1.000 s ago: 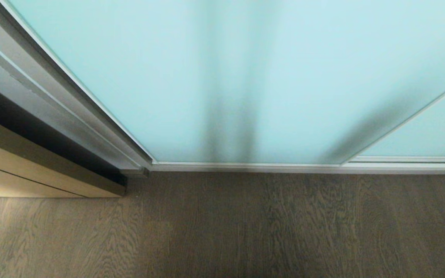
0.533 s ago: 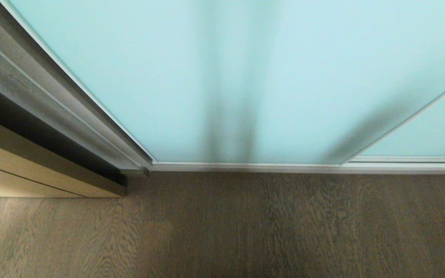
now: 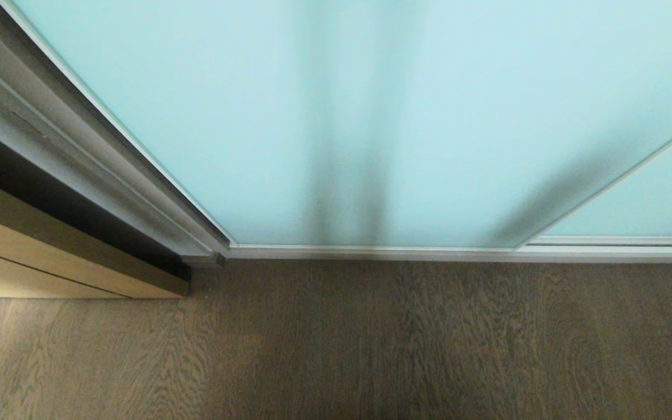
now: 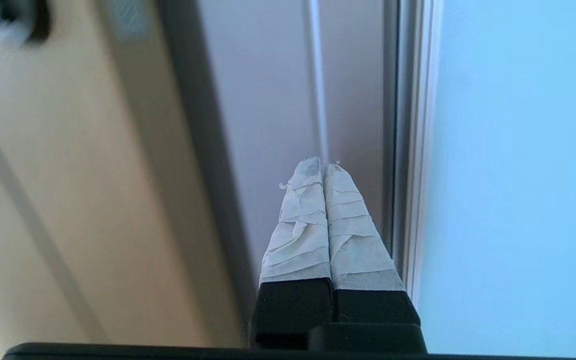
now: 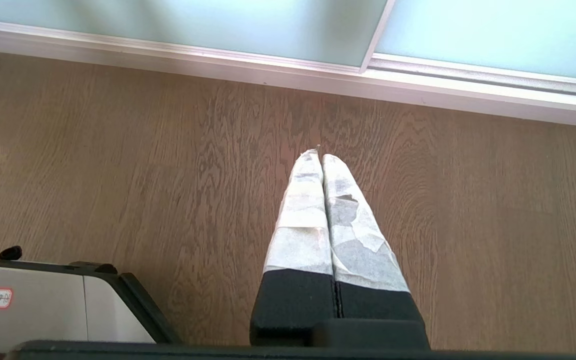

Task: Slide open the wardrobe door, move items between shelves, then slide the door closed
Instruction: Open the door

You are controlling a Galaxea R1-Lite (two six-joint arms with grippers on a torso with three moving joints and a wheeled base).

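The frosted aqua sliding wardrobe door stands fully shut against its grey side frame, so the left gripper, fingers pressed together and empty, points at that door edge, presumably to push it, while the right gripper, likewise closed, hangs over the wood floor.

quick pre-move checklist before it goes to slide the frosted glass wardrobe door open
1. Frosted pale aqua glass sliding door fully closed: ok, its edge sits against the grey frame post.
2. Left gripper near the door's edge: ok, raised in front of the frame post, beside the door's thin silver frame.
3. Left gripper ready to push: ok, fingers shut, nothing held.
4. Contact with the door: cannot tell.
5. Right gripper out of the way: ok, shut, pointing at the brown wood floor.
6. Cushion and shelves: cannot tell, hidden behind the glass.
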